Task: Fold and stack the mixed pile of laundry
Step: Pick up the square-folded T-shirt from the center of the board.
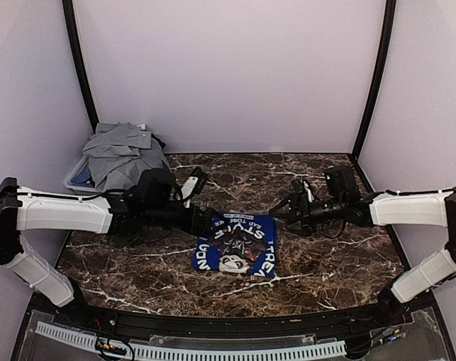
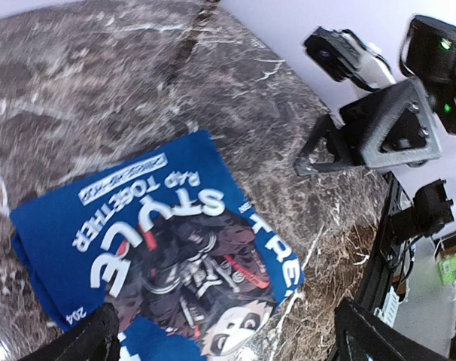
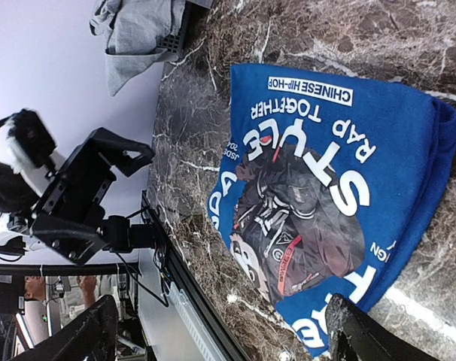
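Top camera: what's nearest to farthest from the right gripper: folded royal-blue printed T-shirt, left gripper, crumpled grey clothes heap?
From the right gripper:
1. royal-blue T-shirt, table centre
2. left gripper, across the shirt
3. grey clothes heap, back-left corner

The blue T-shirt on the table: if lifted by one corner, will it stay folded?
Probably not: the blue T-shirt is soft cloth with rumpled edges, so it would likely droop and unfold. Pushed, it may bunch rather than slide.

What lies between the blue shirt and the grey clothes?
Bare marble table, clear in the right wrist view; in the top view the left arm hangs over that stretch.
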Controlling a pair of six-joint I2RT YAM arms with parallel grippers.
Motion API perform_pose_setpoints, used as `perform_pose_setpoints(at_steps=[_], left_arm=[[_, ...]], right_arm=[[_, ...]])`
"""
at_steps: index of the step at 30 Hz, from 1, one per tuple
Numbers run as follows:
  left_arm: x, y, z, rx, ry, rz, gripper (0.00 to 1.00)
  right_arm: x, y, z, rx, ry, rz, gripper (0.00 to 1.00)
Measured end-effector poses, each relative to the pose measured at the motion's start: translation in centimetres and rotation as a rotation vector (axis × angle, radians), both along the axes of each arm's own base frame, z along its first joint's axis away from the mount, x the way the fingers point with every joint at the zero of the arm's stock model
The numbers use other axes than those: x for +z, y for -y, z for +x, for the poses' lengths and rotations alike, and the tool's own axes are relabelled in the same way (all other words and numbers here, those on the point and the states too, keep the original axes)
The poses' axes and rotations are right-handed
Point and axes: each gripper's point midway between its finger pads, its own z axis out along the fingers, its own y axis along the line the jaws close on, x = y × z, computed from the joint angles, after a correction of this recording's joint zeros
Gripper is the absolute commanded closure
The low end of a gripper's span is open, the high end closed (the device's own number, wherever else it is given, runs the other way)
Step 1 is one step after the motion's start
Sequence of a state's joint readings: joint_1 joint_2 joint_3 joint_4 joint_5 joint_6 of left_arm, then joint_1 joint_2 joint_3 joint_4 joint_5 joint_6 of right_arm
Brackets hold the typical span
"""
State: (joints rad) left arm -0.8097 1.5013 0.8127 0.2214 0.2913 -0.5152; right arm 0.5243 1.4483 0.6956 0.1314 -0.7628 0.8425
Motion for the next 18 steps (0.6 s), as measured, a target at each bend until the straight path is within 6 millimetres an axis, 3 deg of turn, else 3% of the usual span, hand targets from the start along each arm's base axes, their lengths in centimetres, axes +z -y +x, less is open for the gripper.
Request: perform_pose_setpoints(at_steps=[3,5,7,13,18], left_arm=[[3.5,2.3,-1.6,-0.098,0.213,0.072,0.06],[3.4,3.8,-2.7,-0.163,0.318,0.155,0.12],[2.0,5.3,-3.8,-0.234,0.389,0.243,0.22],[-5.0,9.3,-7.4,-0.494,0.539,0.494,0.5],[-8.1,12.8,-8.9,-0.629,0.654,0.584,0.56]], right_arm=[[1.6,1.1,-0.4,-0.022,0.039,-0.002,0.09],[1.5,2.0,-0.8,-0.041,0.033,-0.013,0.09],[0.5,2.7,-1.4,-0.052,0.002,-0.033,0.09],[-2.5,3.8,-3.2,-0.064,-0.097,-0.075,0.09],[-3.7,4.3,-3.9,-0.079,-0.141,-0.079,0.1]])
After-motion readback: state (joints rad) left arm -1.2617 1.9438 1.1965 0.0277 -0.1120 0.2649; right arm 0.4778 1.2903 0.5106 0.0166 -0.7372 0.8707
